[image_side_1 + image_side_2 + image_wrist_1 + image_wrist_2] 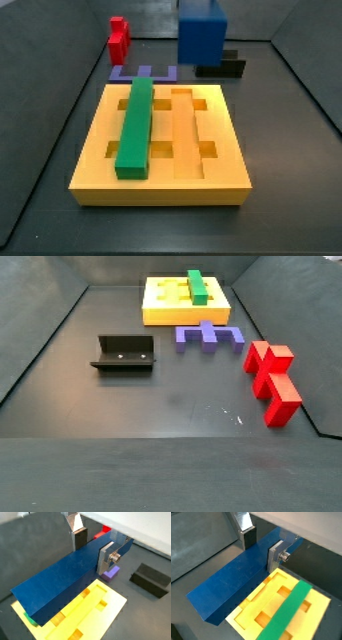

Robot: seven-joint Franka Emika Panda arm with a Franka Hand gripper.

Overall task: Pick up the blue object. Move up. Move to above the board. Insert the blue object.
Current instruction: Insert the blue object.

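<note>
Both wrist views look down from close behind the gripper (93,548) (263,546), along the blue object (63,579) (238,579) clamped between its fingers, onto the board (107,609) (254,614). A side view sits near the board's (160,188) short end, facing the far wall. A side view looks from the opposite end across the floor, past the fixture (123,353), with the board (171,314) far off.
</note>
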